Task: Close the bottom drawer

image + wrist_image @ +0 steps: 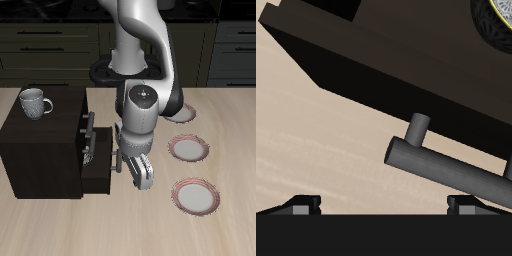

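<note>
The dark wooden cabinet (45, 150) stands on the table. Its bottom drawer (100, 178) is pulled well out beyond the cabinet's face. My gripper (122, 165) hangs right in front of that drawer's front, close to its handle. In the wrist view the drawer's dark front (376, 75) edge crosses the upper part of the frame, with its grey bar handle (446, 165) close by. Both fingertips (301, 205) show wide apart with nothing between them, so the gripper is open. A dark round object with a yellow rim (496, 25) shows past the drawer's edge.
A white mug (34, 101) stands on the cabinet top. The upper drawer (90, 125) is closed. Three round plates lie beside the arm: one (184, 114) farther back, one (188, 149) in the middle, one (196, 195) nearer the front edge.
</note>
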